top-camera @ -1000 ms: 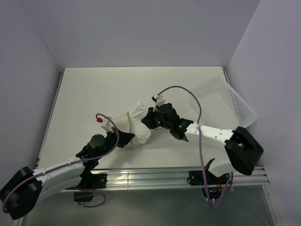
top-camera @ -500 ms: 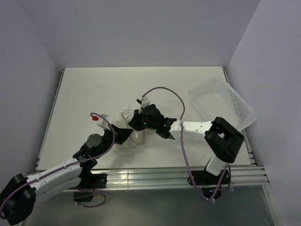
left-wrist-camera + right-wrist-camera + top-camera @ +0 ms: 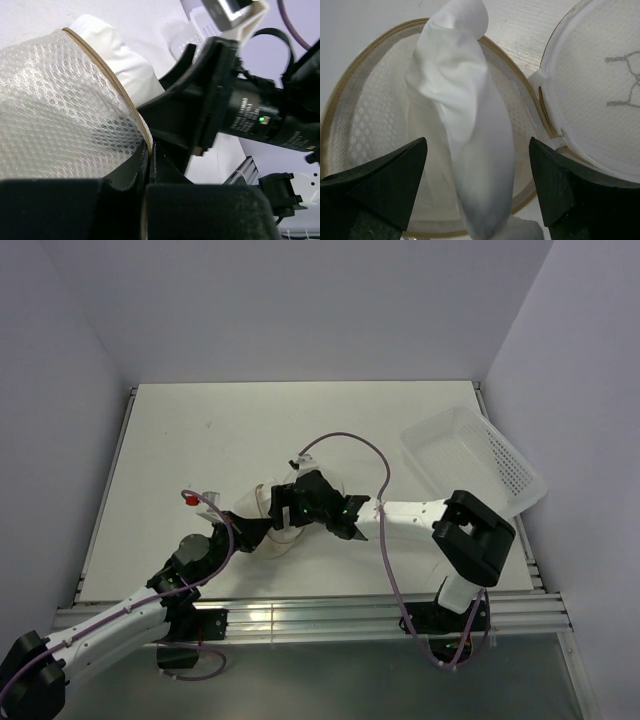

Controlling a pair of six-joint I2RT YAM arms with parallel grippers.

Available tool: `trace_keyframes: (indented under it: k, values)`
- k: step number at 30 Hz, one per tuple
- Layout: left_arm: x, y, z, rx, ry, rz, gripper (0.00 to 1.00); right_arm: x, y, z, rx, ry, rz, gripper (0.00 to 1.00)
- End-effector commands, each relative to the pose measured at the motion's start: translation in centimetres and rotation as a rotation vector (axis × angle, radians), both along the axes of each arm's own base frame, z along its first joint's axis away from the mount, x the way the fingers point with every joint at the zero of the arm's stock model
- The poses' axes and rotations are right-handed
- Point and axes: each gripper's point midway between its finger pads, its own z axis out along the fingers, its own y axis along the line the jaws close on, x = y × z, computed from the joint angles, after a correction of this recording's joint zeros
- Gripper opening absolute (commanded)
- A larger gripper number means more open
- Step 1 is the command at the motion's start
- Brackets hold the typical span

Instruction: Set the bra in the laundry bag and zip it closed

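Observation:
The laundry bag [image 3: 365,115] lies open, a round white mesh pouch with a tan zip rim. Its lid [image 3: 600,95], which bears a thin black mark, is flipped back to the right. The bra [image 3: 465,125], a white folded bundle, stands in the bag's opening and leans over the near rim. My right gripper [image 3: 477,145] is open, one finger on either side of the bra and neither touching it. My left gripper [image 3: 150,150] is shut on the bag's tan rim [image 3: 107,75]. From above, both grippers [image 3: 252,530] [image 3: 285,512] crowd the bag [image 3: 262,502].
A white perforated plastic tray [image 3: 500,465] leans at the table's right edge against the wall. The right arm's purple cable [image 3: 350,440] loops above the bag. An aluminium rail [image 3: 330,615] runs along the near edge.
The right gripper has opened and let go of the bra, which now rests in the bag. The right gripper shifted left and nearer.

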Motion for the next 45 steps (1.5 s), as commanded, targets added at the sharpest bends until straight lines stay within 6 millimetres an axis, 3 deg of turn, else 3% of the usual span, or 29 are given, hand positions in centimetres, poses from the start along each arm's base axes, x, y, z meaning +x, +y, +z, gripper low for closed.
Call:
trace_keyframes:
  k: [1,5,7,8,11,15,18,20,25,34,40,45]
  values:
    - [0.2,0.5,-0.5,0.007,-0.003,0.025,0.0,0.0,-0.6,3.7,0.047,-0.043,-0.023,0.91]
    - [0.0,0.5,-1.3,-0.003,0.017,0.024,0.0,-0.5,-1.8,6.0,0.091,-0.061,-0.046,0.99]
    - [0.0,0.6,-1.2,-0.01,0.016,0.026,0.0,-0.6,-3.0,6.0,0.096,-0.071,-0.077,0.99]
    - [0.0,0.6,-1.2,-0.011,0.017,0.026,0.0,-0.6,-3.3,7.1,0.124,-0.081,-0.09,1.0]
    - [0.0,0.7,-1.2,-0.006,0.015,0.033,0.0,-0.4,-4.9,7.1,0.135,-0.082,-0.143,0.99]
    - [0.0,0.7,-1.3,0.003,0.014,0.029,0.0,0.4,-7.7,6.3,0.166,-0.078,-0.263,0.98]
    - [-0.1,0.7,-1.2,0.009,0.012,0.026,0.0,1.2,-10.4,5.5,0.223,-0.065,-0.397,0.89]
    - [-0.1,0.6,-1.0,0.003,0.009,0.021,0.0,0.8,-11.6,3.3,0.251,-0.005,-0.464,0.82]
    - [-0.1,0.5,-0.7,-0.003,-0.001,0.015,0.0,0.3,-11.3,-0.2,0.35,0.124,-0.56,0.67]
    - [-0.3,0.4,-0.7,0.004,0.003,0.001,0.0,2.2,-10.2,-2.5,0.476,0.221,-0.71,0.76]
    - [-0.4,0.3,-0.8,-0.002,0.004,-0.003,0.0,3.8,-9.0,-4.4,0.519,0.298,-0.77,0.75]
    - [-0.4,0.3,-0.7,0.0,0.002,-0.006,0.0,4.7,-8.1,-4.6,0.558,0.313,-0.797,0.72]
